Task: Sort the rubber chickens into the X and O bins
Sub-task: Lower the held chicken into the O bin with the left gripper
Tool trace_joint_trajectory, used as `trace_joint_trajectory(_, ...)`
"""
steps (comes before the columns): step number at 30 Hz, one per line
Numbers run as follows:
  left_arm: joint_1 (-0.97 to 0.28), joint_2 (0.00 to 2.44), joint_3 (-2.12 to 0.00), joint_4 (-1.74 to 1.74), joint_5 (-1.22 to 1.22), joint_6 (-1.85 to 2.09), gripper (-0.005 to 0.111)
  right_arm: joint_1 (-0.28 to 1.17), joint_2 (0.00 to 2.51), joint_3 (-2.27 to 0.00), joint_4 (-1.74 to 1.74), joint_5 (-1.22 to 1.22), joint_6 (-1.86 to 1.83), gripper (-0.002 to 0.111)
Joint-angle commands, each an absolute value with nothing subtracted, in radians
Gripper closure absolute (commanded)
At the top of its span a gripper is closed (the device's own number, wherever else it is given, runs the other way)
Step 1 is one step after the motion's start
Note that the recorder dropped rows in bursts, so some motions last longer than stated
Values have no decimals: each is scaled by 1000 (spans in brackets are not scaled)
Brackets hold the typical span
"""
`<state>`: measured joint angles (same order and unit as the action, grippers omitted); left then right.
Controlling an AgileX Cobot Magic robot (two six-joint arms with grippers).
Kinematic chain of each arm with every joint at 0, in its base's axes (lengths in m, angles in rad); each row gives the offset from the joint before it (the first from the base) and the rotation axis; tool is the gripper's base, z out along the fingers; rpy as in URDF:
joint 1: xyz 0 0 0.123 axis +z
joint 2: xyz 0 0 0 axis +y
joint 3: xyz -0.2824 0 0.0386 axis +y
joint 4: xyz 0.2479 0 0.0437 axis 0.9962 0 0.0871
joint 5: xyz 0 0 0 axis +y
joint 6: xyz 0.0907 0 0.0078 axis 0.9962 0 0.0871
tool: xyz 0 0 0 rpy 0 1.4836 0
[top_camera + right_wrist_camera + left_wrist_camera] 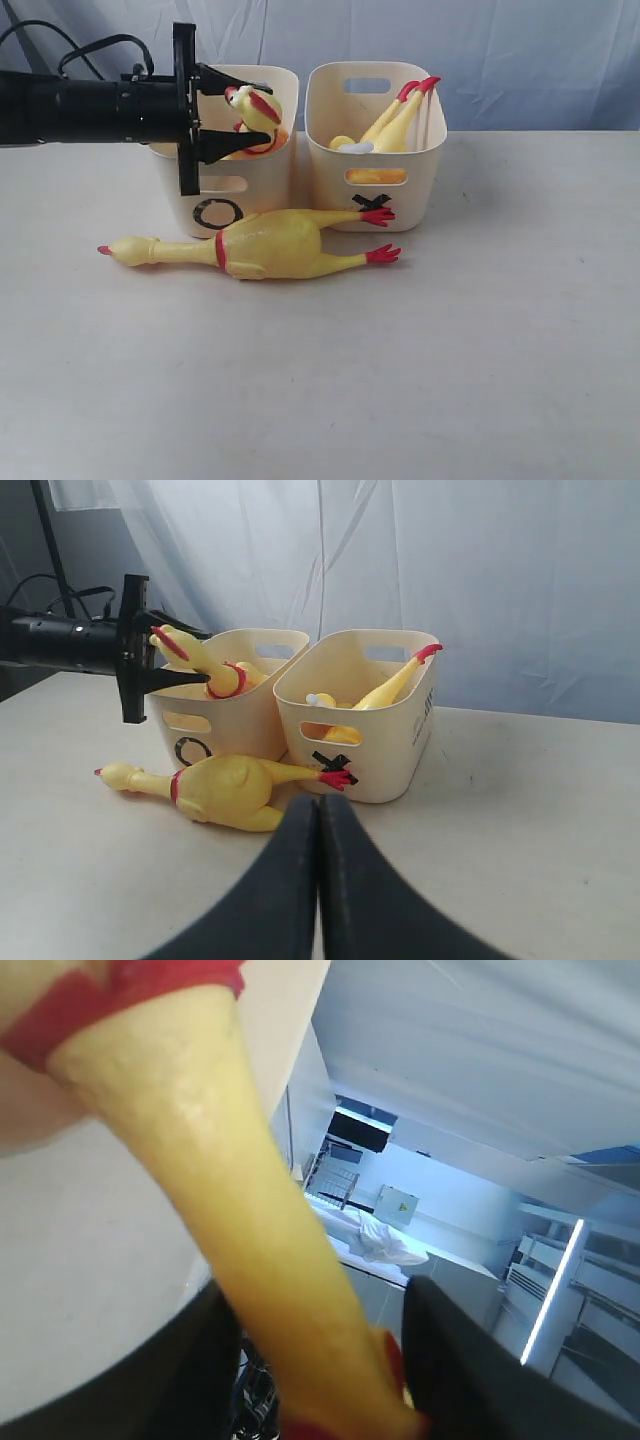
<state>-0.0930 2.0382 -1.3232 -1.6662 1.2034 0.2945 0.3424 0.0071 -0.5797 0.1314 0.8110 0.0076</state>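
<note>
Chicken (262, 247) lies beak past O bin (262, 190), feet before X bin (330, 150).

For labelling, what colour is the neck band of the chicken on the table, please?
Red neck band, clearest in exterior view.

The left claw (268, 114) extends level, jaws stacked vertically; right claw (318, 808) pinched together.

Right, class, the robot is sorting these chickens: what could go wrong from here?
1. The left gripper straddles the neck of the leaning chicken, which sticks up above the rim of the O bin; let go, it may tip out.
2. The chicken on the table lies close in front of the O bin and the X bin; lifting it may nudge them.
</note>
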Motion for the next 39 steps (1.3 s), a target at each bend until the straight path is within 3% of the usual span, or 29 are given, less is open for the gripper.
trace_joint_trajectory(1,-90,1991,-1327,-1686,1221,287,64,339,0,-575,133,806,0,109)
trace_joint_trajectory(18,-62,1978,-1374,-1535,1221,237,64,339,0,-575,133,806,0,109)
trace_joint_trajectory(39,-62,1978,-1374,-1591,1221,308,64,339,0,-575,133,806,0,109)
